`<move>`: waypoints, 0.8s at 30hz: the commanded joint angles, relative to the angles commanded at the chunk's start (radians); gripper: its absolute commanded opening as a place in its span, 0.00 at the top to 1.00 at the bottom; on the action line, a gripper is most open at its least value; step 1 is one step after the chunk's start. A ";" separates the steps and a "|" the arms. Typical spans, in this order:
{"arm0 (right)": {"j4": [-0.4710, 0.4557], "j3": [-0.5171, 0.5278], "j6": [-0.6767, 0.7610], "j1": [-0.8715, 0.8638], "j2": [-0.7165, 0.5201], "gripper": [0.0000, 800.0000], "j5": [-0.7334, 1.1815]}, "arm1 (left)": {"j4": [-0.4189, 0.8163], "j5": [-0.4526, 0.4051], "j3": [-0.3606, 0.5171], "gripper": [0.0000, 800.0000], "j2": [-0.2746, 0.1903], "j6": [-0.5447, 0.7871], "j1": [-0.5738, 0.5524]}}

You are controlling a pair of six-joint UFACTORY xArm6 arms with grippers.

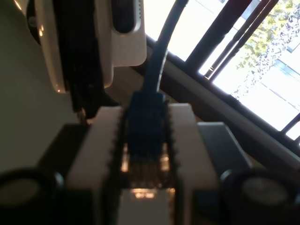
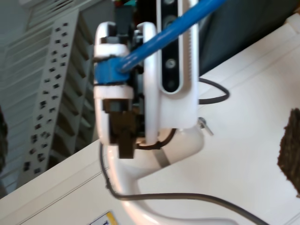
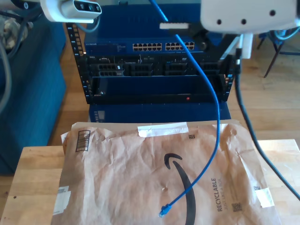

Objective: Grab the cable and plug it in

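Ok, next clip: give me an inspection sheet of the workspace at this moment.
Surface: wooden table, mostly under a brown paper mailer.
Job's things: blue cable hangs from above, its free plug lying on the mailer; network switch with rows of ports behind the table.
Clutter: nothing seen.
Grippers: my first gripper shut on the cable's other end; my second gripper close by, jaws unclear.
Cables: thick black cable down the exterior view's right.
Surroundings: equipment rack, wood floor, bright window.
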 joint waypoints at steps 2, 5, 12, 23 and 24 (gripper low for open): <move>0.002 0.011 0.000 0.009 0.000 0.00 -0.026 | -0.002 0.011 0.005 0.96 0.000 0.000 0.000; 0.000 0.035 -0.002 0.060 0.005 0.01 -0.084 | -0.002 0.017 0.008 0.97 0.000 0.000 0.000; -0.002 0.035 -0.003 0.107 0.044 0.02 -0.129 | -0.028 0.051 0.011 0.96 0.002 0.000 -0.002; 0.002 0.046 -0.011 0.150 0.057 0.42 -0.233 | -0.035 0.083 0.020 0.96 0.002 0.002 -0.005; 0.002 0.046 -0.011 0.150 0.057 0.42 -0.233 | -0.035 0.083 0.020 0.96 0.002 0.002 -0.005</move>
